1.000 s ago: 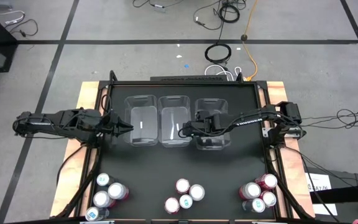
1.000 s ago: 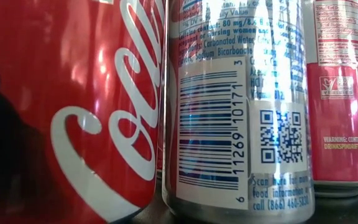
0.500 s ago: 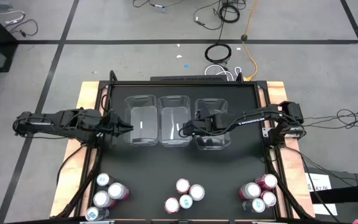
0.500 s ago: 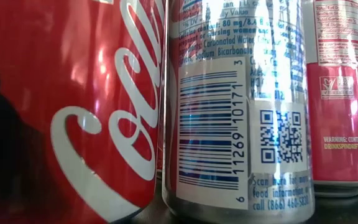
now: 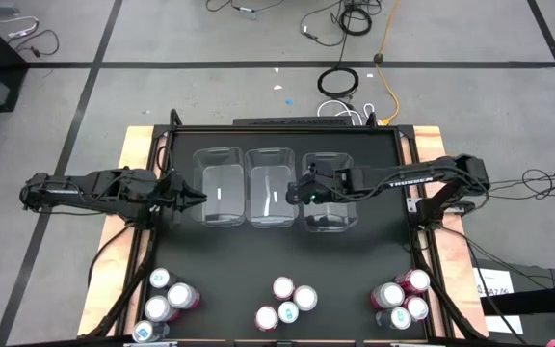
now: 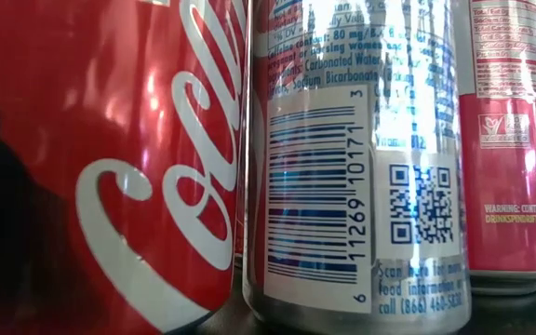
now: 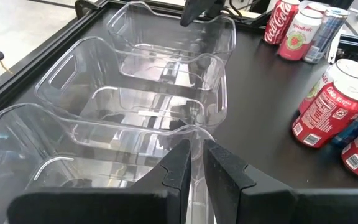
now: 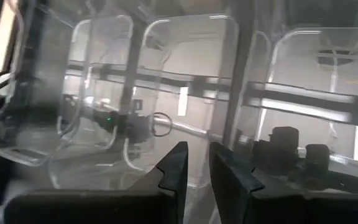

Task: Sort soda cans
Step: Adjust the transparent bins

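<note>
Soda cans [image 5: 288, 303], 12, are standing along the counter's [image 5: 374, 255] near edge; right end effector [image 5: 298, 195], nearly closed and empty, is hovering over 3 bins [image 5: 271, 159]; left end effector [image 5: 198, 198] likewise.

Low view: three soda cans [image 6: 361, 167] fill frame, tops and sides cropped, table and arms hidden behind. High view: bottom-left can [image 5: 144, 333] close to frame edge. Right wrist view: bins [image 8: 185, 93] motion-blurred.

Three clear bins [image 5: 271, 186] block the table's [image 5: 374, 255] far half; open mat between them and the soda cans [image 5: 289, 303].
</note>
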